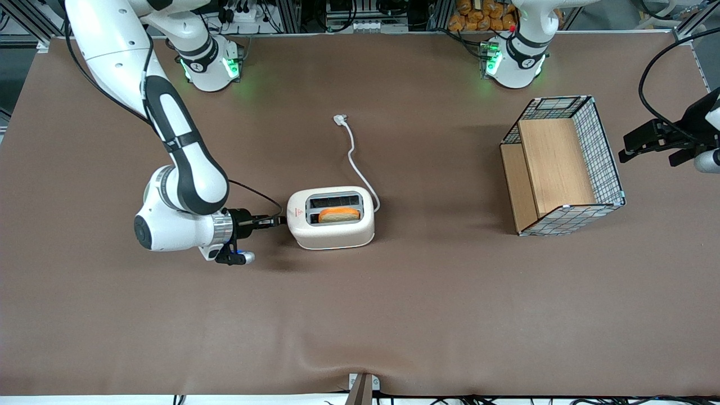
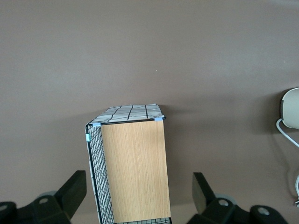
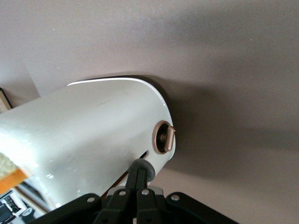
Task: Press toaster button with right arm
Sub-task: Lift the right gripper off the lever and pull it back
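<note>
The white toaster (image 1: 332, 225) stands mid-table with a slice of toast (image 1: 339, 214) in the slot nearer the front camera. Its narrow side faces the right arm (image 1: 180, 185). My gripper (image 1: 278, 221) slants down toward the table, and its tip is at that narrow side. In the right wrist view the two fingers (image 3: 135, 181) are pressed together with nothing between them. Their tips rest against the grey toaster button (image 3: 145, 167) at the lever slot. A brown round dial (image 3: 163, 136) sits on the same side of the toaster (image 3: 84, 135).
The toaster's white cord (image 1: 354, 157) runs away from the front camera to a loose plug (image 1: 340, 118). A wire-and-wood basket (image 1: 562, 166) stands toward the parked arm's end of the table, also seen from above (image 2: 133, 168).
</note>
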You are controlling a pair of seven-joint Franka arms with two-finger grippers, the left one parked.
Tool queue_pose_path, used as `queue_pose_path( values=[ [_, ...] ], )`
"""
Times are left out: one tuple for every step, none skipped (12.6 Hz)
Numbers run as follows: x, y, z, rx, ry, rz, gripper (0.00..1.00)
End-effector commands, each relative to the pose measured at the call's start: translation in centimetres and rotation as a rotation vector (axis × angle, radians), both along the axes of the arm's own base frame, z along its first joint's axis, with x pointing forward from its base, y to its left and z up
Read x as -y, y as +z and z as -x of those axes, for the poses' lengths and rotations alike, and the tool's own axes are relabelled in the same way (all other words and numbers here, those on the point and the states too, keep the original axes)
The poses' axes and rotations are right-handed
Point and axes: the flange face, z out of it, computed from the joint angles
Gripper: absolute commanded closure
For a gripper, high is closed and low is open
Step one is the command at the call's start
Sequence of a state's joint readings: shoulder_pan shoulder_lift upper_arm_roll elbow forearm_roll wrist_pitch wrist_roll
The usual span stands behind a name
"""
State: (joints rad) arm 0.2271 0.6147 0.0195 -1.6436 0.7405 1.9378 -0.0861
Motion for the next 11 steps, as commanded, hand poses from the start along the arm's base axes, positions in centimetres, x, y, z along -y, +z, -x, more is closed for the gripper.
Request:
queue_pose_path(
  values=[
    [0.6,3.2,-1.7,-0.044,0.001,-0.025,0.91],
    [0.7,4.4,-2.1,-0.063,-0.001,-0.027,0.37],
    [1.3,5.5,-2.6,-0.077,-0.012,-0.023,0.18],
    [2.1,6.5,-3.0,-0.079,0.001,-0.022,0.0],
    [2.5,7.9,-3.4,-0.069,0.014,-0.017,0.0],
    [2.9,9.1,-3.8,-0.06,0.032,-0.004,0.0],
    [3.3,10.4,-4.1,-0.048,0.046,0.028,0.0],
    [3.7,12.0,-4.6,-0.026,0.058,0.071,0.0],
    [3.9,13.5,-4.9,-0.003,0.079,0.12,0.0],
    [4.3,15.1,-5.3,0.038,0.1,0.171,0.0],
    [5.0,16.8,-5.7,0.08,0.112,0.212,0.0]
  ],
)
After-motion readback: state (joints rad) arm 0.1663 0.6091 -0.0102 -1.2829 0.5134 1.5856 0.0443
